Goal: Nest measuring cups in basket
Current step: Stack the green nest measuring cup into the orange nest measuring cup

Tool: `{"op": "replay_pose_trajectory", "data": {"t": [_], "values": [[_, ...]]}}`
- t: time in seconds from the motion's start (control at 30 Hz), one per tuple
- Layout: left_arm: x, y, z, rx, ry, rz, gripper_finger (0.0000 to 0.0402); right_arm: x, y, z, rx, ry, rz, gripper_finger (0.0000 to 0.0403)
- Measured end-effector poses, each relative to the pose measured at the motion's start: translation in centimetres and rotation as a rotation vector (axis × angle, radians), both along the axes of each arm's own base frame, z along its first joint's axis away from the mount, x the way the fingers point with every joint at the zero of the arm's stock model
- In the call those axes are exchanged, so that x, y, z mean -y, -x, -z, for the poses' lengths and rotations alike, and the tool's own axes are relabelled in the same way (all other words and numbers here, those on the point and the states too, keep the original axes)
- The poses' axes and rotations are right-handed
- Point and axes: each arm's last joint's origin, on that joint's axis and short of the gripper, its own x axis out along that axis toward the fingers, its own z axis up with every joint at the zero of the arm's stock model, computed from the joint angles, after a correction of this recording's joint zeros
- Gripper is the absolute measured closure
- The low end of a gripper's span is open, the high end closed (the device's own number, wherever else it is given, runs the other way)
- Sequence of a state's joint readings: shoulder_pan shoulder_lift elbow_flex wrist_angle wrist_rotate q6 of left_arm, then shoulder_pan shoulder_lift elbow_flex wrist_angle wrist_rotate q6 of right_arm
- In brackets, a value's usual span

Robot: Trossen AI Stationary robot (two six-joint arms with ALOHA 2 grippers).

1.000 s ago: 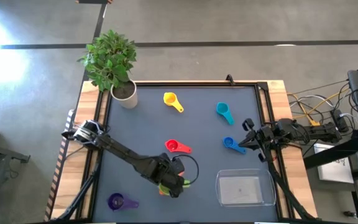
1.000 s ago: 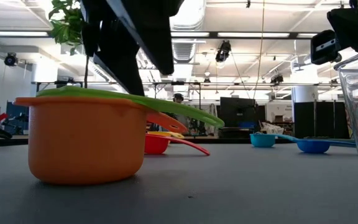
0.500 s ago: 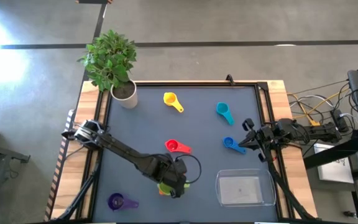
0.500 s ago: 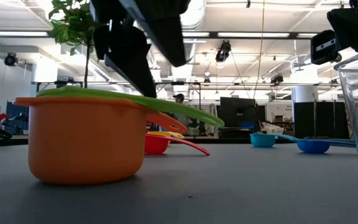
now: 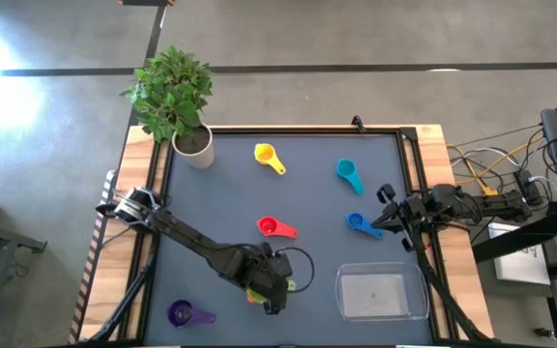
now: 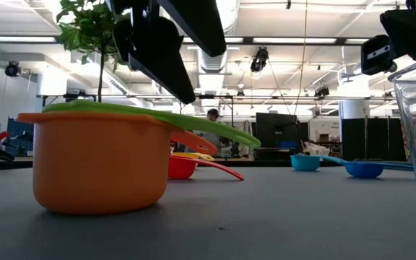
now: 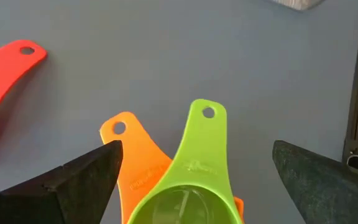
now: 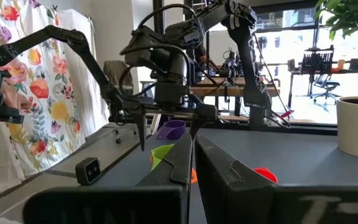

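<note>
The green cup (image 7: 199, 155) sits nested in the orange cup (image 6: 96, 166), which stands on the table near its near edge. My left gripper (image 7: 194, 183) hovers open just above them, one finger on each side of the green handle, touching nothing. It hides most of the pair in the high view (image 5: 264, 282). The red cup (image 5: 274, 228), yellow cup (image 5: 267, 157), teal cup (image 5: 348, 174), blue cup (image 5: 359, 223) and purple cup (image 5: 184, 313) lie apart on the mat. The clear basket (image 5: 382, 293) stands at the near right. My right gripper (image 5: 387, 220) waits shut by the blue cup.
A white pot with a plant (image 5: 193, 145) stands at the table's far left corner. A raised frame (image 5: 409, 193) runs along the mat's edges. Bare mat lies between the red cup and the basket.
My left gripper has risen a little off the green cup and drifted toward the table's right. The nested green and orange cups have stayed where they were.
</note>
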State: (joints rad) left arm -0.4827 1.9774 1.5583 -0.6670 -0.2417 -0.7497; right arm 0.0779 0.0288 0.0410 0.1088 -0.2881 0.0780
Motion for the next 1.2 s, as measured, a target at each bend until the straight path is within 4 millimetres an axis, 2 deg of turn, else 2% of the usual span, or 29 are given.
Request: {"op": "replay_pose_trajectory", "data": {"t": [0.23,0.4,0.53,0.77,0.93,1.2], "values": [[0.8,0.3,0.3,0.017,-0.044,0.003,0.0015,0.0,0.0,0.0,0.0,0.0,0.0,0.0394],[2.0,0.0,2.3,-0.019,-0.075,0.044,0.0015,0.0,0.0,0.0,0.0,0.0,0.0,0.0394],[2.9,-1.1,3.0,-0.075,-0.123,0.079,0.0015,0.0,0.0,0.0,0.0,0.0,0.0,0.0394],[3.5,-2.5,2.7,-0.264,-0.284,0.038,0.0016,0.0,0.0,0.0,0.0,0.0,0.0,0.0394],[3.8,-3.2,2.2,-0.299,-0.306,0.01,0.0016,0.0,0.0,0.0,0.0,0.0,0.0,0.0394],[3.2,-2.1,2.5,-0.307,-0.277,-0.094,0.0039,0.0,0.0,0.0,0.0,0.0,0.0,0.0394]]}}
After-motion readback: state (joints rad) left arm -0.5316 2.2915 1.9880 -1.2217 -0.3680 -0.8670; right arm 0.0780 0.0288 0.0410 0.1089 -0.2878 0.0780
